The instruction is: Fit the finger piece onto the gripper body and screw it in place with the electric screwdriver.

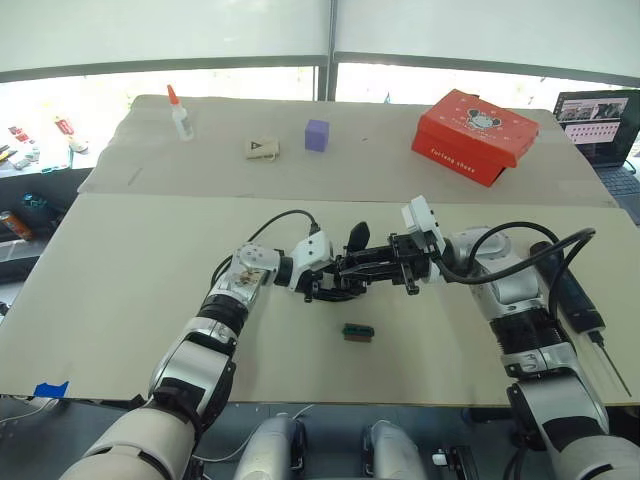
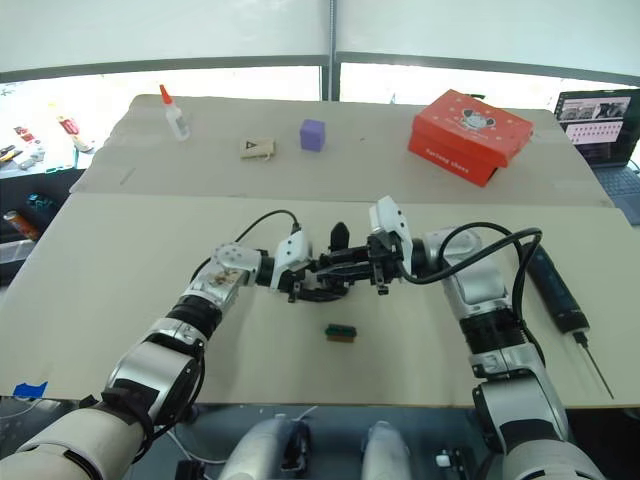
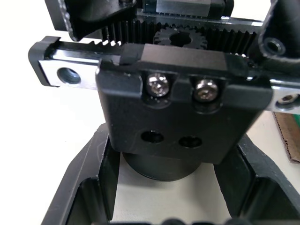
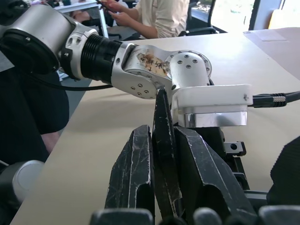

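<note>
Over the middle of the table my left gripper (image 1: 330,287) is shut on the gripper body (image 3: 183,98), a black assembly with a toothed rack, a small gear and two screw heads. Its round base sits between my left fingers (image 3: 89,187). Facing it from the right, my right gripper (image 4: 164,136) is shut on the finger piece (image 4: 161,112), a thin black wedge whose tip pokes out past the fingers, close against the gripper body (image 4: 225,150). The electric screwdriver (image 1: 572,285) lies on the table by my right forearm, its thin bit (image 1: 610,365) pointing at the front edge.
A small green-topped block (image 1: 357,331) lies just in front of the grippers. At the back stand a red box (image 1: 475,135), a purple cube (image 1: 317,134), a tan tag (image 1: 262,148) and a glue bottle (image 1: 180,115). A laptop (image 1: 600,125) sits far right. A person (image 4: 159,14) sits beyond the table.
</note>
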Tool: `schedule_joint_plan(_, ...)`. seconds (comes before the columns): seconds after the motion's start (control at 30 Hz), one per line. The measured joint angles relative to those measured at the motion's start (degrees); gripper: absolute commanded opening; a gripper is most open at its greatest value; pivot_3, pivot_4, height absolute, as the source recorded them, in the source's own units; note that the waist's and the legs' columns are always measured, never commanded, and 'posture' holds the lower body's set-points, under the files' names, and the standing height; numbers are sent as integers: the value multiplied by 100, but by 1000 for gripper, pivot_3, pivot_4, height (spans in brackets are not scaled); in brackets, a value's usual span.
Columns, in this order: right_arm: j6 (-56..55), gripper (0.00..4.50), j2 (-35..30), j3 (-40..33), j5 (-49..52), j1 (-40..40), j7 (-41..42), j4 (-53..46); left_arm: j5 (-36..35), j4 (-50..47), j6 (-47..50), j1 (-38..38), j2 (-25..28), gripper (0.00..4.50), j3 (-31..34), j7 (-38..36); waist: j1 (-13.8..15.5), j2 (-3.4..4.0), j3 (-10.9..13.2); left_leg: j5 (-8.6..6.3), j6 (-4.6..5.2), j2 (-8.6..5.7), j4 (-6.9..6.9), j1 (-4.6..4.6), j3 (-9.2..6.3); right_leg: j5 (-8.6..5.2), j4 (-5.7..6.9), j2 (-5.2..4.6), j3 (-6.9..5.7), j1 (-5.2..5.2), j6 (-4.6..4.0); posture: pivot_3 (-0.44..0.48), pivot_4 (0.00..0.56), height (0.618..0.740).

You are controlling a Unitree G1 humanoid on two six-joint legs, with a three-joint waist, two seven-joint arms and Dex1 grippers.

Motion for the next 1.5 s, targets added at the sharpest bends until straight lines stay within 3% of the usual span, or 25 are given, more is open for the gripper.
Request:
schedule_joint_plan(0.23,-62,327,177,38,-35,-124,-231,280,14,41,108,19,28,2289,19,92,-78,-3,-29,-2,-7,10,-4,37,0,0,1,-6,7,2,-4,0,150,740)
schedule_joint_plan(0.87,-663,327,-131,218,-101,-512,655,1320,16,-18,117,110,2,2289,25,178,-63,2,-67,-32,-27,3,-8,49,1,0,-8,-28,6,1,-3,0,150,740)
schedule_joint_plan(1.27,-826,327,-90,89,-104,-13,162,686,43,-17,174,115,35,2289,27,179,-72,-8,-96,-47,-44,2,-14,58,3,0,-6,-48,-4,2,-3,0,150,740)
schedule_joint_plan(1.5,76,327,-73,328,-401,-539,113,526,40,-17,199,116,89,2289,64,124,-126,-7,-97,-47,-43,8,-14,60,11,0,1,-51,-10,-2,-4,0,150,740)
